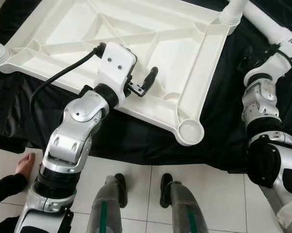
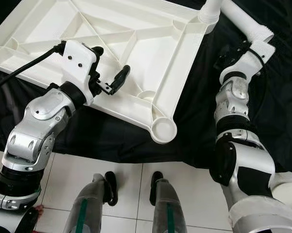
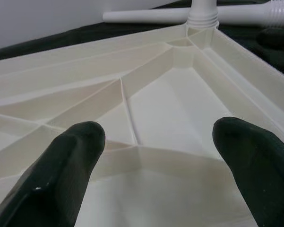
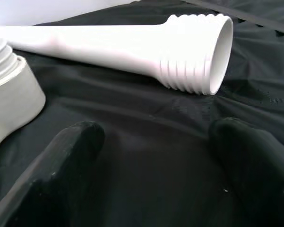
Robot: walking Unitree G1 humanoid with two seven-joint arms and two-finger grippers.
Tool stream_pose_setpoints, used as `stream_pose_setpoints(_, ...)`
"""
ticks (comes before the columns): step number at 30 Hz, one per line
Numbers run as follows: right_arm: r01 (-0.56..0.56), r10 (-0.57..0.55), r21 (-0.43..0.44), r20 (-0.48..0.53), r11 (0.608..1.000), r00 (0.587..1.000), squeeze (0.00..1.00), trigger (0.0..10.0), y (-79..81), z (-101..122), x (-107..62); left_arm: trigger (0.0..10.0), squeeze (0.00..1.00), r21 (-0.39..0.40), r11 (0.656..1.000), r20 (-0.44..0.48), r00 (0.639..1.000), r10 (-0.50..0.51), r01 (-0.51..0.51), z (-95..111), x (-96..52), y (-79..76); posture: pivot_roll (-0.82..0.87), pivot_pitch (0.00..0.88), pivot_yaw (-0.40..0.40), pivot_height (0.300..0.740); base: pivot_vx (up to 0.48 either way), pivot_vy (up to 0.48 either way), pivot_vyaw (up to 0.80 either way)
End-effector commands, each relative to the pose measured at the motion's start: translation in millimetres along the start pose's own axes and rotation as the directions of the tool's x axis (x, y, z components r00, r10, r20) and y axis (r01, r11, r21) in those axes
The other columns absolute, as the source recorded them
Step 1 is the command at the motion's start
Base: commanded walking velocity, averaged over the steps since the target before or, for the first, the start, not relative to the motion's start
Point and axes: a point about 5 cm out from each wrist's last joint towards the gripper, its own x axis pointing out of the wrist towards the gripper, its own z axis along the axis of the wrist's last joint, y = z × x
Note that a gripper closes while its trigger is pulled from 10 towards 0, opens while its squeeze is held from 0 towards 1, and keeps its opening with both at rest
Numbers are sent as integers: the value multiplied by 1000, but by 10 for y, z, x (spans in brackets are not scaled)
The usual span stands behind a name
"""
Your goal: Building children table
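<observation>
One white tabletop, upside down on a black cloth, with both pincers open and empty.

Largest is the black cloth (image 1: 223,131) spread over a table above the tiled floor (image 1: 136,194), its near edge just ahead of the robot's feet. On it lies the white plastic tabletop (image 1: 150,29), ribbed underside up, an empty round leg socket (image 1: 190,132) at its near corner and a leg already standing in the far right corner socket. A loose white table leg (image 4: 132,47) with a threaded end lies on the cloth beyond that corner. The left pincer (image 1: 145,83) hovers over the tabletop's near rim, fingers spread, holding nothing. The right pincer (image 4: 156,161) sits low over the cloth just short of the loose leg, fingers apart. A person's bare foot (image 1: 25,164) rests on the floor at the cloth's left edge.
</observation>
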Motion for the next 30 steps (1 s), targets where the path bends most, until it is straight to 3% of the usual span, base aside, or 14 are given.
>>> stream_pose_setpoints(1,59,-59,11,-36,998,998,0,10000,-106,-91,-27,10000,0,-5,998,-1,998,-68,68,14,-24,-58,106,409,70,740,0,0,0)
stream_pose_setpoints(15,-83,75,103,78,991,994,0,10000,35,246,121,10000,0,-16,998,-24,998,-55,54,12,-62,-52,106,429,73,740,0,0,0)
stream_pose_setpoints(30,-114,95,128,145,985,985,0,10000,64,402,170,10000,0,-22,998,-32,998,-53,53,23,-64,-62,102,432,71,740,0,0,0)
